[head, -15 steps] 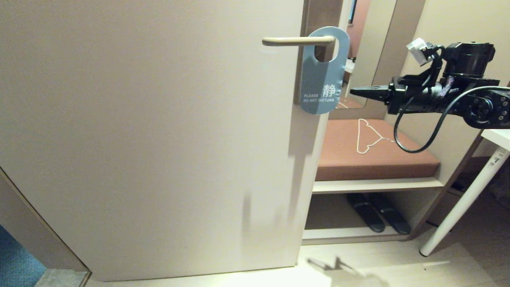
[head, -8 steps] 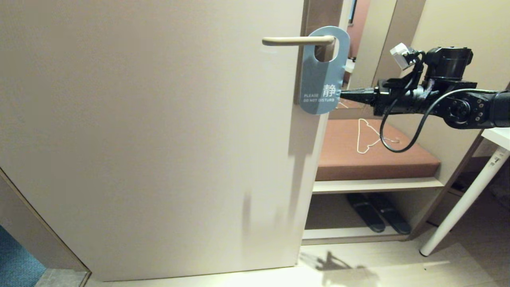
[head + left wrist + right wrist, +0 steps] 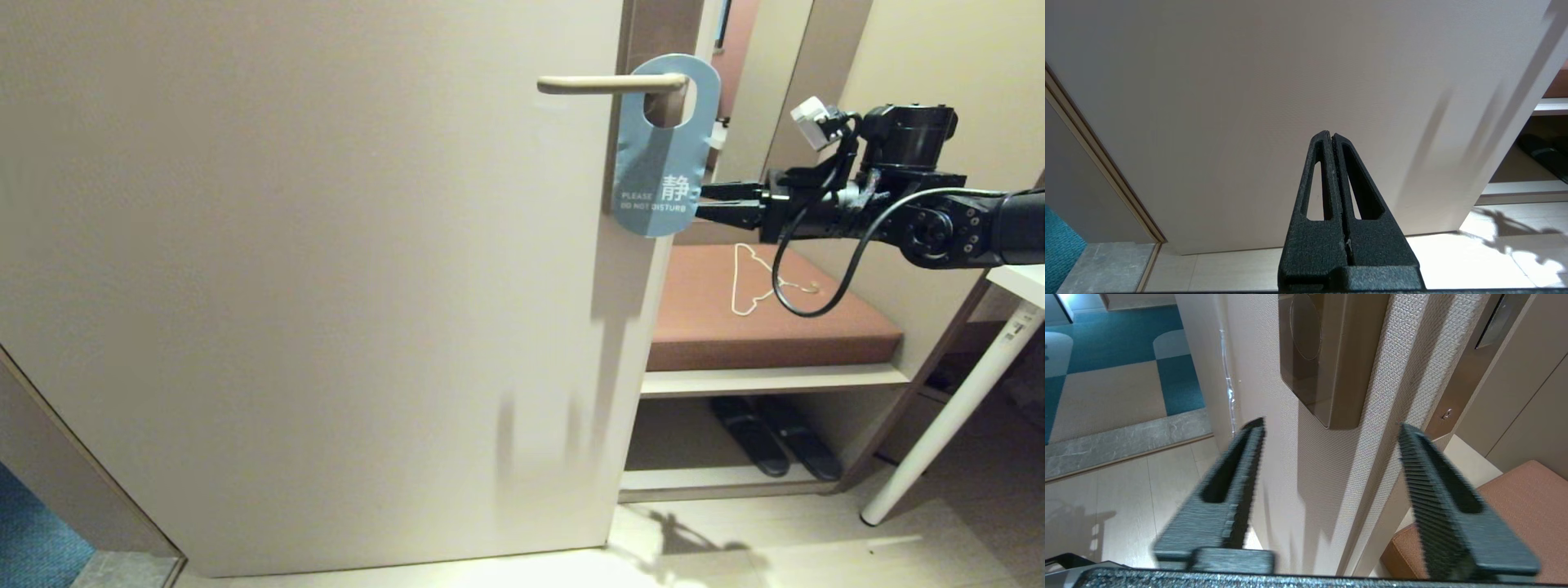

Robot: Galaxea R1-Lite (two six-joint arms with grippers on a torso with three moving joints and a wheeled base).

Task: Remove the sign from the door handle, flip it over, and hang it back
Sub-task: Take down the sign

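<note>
A beige door [image 3: 310, 286] is filling the left and middle of the head view, with a strip of blue carpet [image 3: 33, 531] showing past its lower left corner. The left gripper [image 3: 1332, 136] is sitting low in front of the door, its fingers pressed flat together and holding nothing. High on the door, the door handle [image 3: 608, 83] is pointing left from its brown plate [image 3: 653, 33], and the sign [image 3: 663, 151] is hanging from it by its round hole, blue side out with white "DO NOT DISTURB" lettering, lying over the door's edge. Just right of the sign's lower edge, the right gripper [image 3: 709, 202] is reaching in level, its fingers spread wide and gripping nothing; whether they are touching the sign is unclear. Behind the arm, a thin white wire hanger [image 3: 755, 282] is lying on a brown bench cushion [image 3: 833, 327], dark slippers [image 3: 771, 437] are resting on the shelf beneath, and a white table leg [image 3: 947, 416] is slanting down at the far right.
</note>
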